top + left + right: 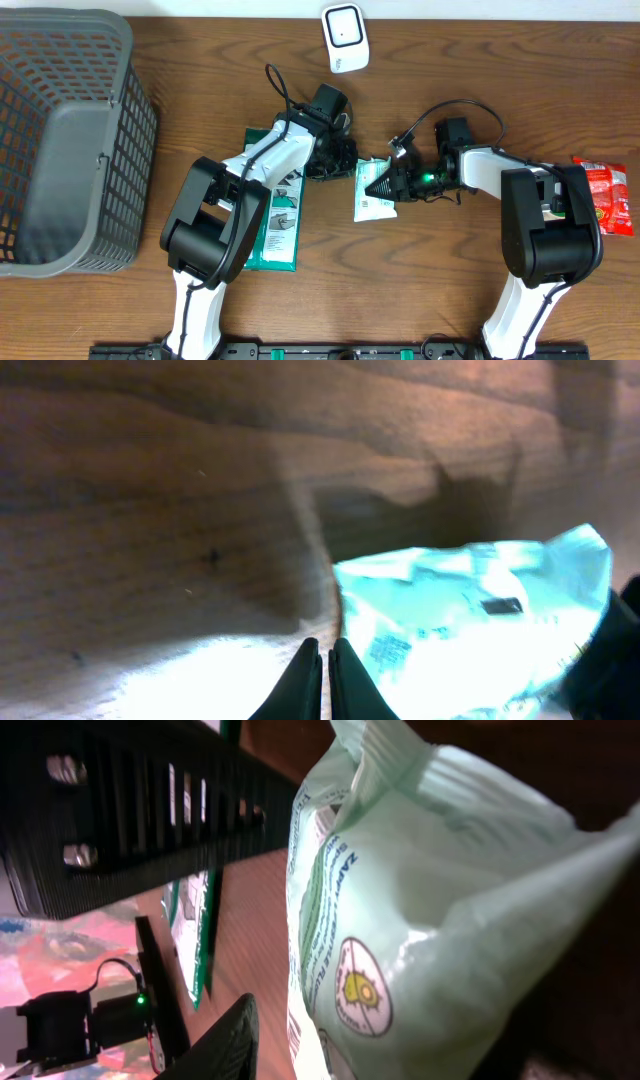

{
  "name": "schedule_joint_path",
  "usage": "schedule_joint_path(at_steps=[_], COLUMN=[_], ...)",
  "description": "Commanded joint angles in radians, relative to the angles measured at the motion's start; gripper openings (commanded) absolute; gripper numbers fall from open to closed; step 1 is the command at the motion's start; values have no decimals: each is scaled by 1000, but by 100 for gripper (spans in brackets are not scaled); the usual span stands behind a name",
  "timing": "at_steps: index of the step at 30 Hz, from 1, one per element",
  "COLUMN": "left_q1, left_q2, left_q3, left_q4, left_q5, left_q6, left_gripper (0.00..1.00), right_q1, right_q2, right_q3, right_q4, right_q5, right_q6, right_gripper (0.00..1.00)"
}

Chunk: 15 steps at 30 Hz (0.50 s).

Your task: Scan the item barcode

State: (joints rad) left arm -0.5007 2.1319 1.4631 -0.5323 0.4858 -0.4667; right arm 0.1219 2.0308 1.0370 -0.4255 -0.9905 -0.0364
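You had the packet (375, 192) lying flat on the worktop (450, 290) near the middle, between the two arms, with its long axis running near to far and the scanner (345, 38) well apart from it at the far edge, a little to the left. That was the relation to watch: the packet sat just right of your left claw (325, 680) and just left of your right claw (398, 180), so both were about equally close. The right one came in from the right side across the short axis, and the left one sat at the far left corner. Your left claw was fully closed, its two fingers pressed together. In the left wrist view the packet's edge lay right beside the tips, and you could not tell from it whether a sliver of the wrapper was nipped. Your right claw stood partly open around the packet, and the one finger (222, 1042) that showed clearly had bare wood between it and the wrapper, so I would judge that side loose rather than gripping. The packet itself was a pale, mint-white plastic pouch, soft and crinkled, with a crimped end seam, green print and a small round yellow badge. A small dark mark on its top face might have been the barcode, but it was too blurred to say. A green box (272, 225) lay under your left arm.
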Motion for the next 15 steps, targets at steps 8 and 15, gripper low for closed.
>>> schedule_joint_path(at_steps=[8,15], left_q1=[-42,-39], left_q2=[-27,-27], left_q3=[13,13], left_q4=[-39,-21], left_q5=[41,-53], left_q6=[63,63], left_gripper=[7,7], right_q1=[-12,-10], right_q2=[11,11], right_q3=[-3,-3], right_q4=[93,62], right_q5=[2,2], right_q6=[-1,-1], right_gripper=[41,36])
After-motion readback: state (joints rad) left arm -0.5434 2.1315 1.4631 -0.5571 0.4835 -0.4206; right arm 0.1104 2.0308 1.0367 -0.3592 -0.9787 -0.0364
